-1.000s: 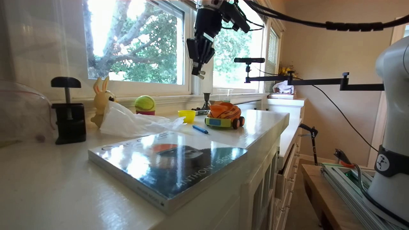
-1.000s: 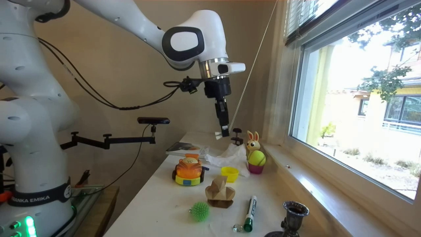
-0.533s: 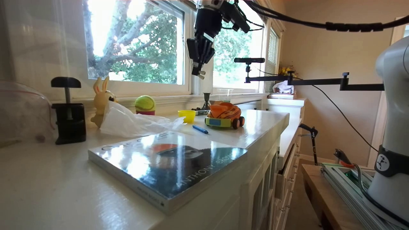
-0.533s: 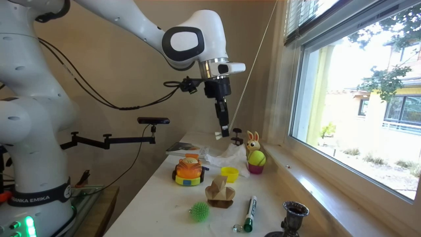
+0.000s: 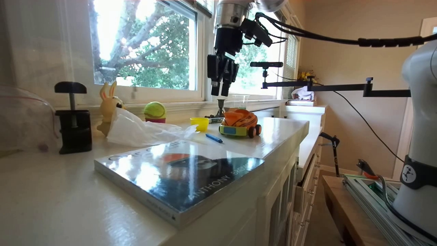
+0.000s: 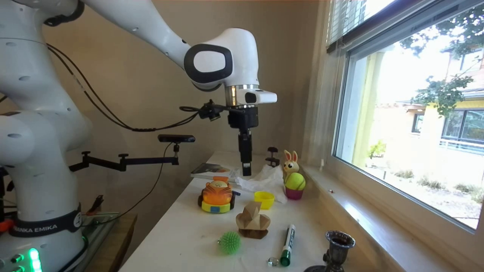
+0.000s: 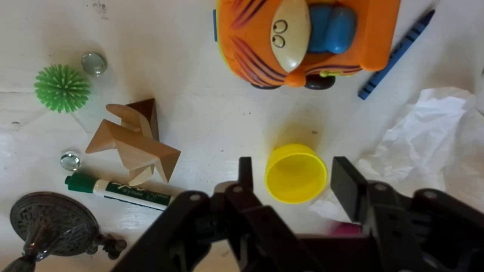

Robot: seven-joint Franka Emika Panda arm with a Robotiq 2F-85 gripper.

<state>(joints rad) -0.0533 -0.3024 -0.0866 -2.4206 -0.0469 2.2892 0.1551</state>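
Note:
My gripper (image 6: pixel 246 170) hangs in the air above the white counter, fingers pointing down and nothing between them. A gap shows between its fingertips in an exterior view (image 5: pixel 220 90). Seen from the wrist, the yellow cup (image 7: pixel 296 177) lies far below, framed by the two black fingers (image 7: pixel 349 189). To one side of the cup is crumpled white paper (image 7: pixel 419 143). The orange toy car (image 7: pixel 302 34) and a blue crayon (image 7: pixel 397 54) are close by. What looks like the pale end of the blind cord (image 6: pixel 321 164) is by the window frame, away from the gripper.
A folded cardboard shape (image 6: pixel 252 223), a green spiky ball (image 6: pixel 229 242), a marker (image 6: pixel 288 245) and a metal candlestick (image 6: pixel 338 247) stand on the counter. A rabbit figure (image 6: pixel 291 162), a tennis ball (image 6: pixel 295 181), a black clamp (image 5: pixel 72 123) and a book (image 5: pixel 181 177) are there too.
My gripper has opened and let go of the pale end of the blind cord, which was stretched to its fingertips. The cord has swung away, and the arm has come down somewhat.

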